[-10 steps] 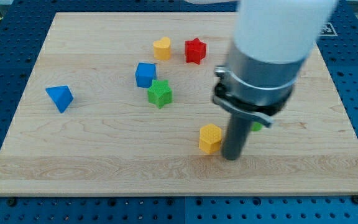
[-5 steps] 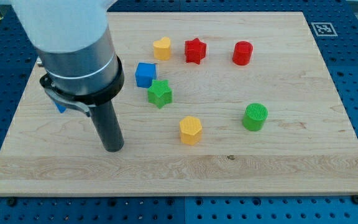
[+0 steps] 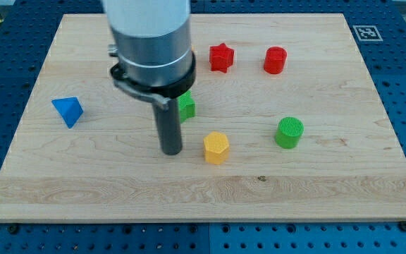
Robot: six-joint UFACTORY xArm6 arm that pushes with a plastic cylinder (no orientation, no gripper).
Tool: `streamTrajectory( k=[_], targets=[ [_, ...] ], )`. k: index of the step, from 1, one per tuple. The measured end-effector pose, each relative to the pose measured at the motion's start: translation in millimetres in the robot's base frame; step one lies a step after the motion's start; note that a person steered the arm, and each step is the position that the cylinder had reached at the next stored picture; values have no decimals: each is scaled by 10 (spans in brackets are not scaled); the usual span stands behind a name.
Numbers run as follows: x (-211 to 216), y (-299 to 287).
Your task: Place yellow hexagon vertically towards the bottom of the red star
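Note:
The yellow hexagon [image 3: 216,147] lies on the wooden board [image 3: 330,183], below the view's middle. The red star [image 3: 221,57] lies near the view's top, almost straight above the hexagon. My tip [image 3: 171,151] rests on the board just left of the yellow hexagon, with a small gap between them. The arm's body hides the blocks behind it.
A red cylinder [image 3: 275,61] lies right of the red star. A green cylinder [image 3: 289,132] lies right of the hexagon. A green star [image 3: 187,106] shows partly behind the rod. A blue triangular block [image 3: 68,111] lies at the view's left.
My tip swung from right of the hexagon to far left, then back right to just left of it. The hexagon slid a little left. The arm now hides the blue cube and yellow heart.

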State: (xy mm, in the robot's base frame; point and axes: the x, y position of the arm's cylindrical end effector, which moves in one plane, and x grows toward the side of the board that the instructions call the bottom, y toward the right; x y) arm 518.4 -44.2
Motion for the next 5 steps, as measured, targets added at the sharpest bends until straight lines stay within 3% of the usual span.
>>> streamTrajectory(
  k=[2, 5],
  targets=[
    [-157, 304],
    [74, 334]
  ],
)
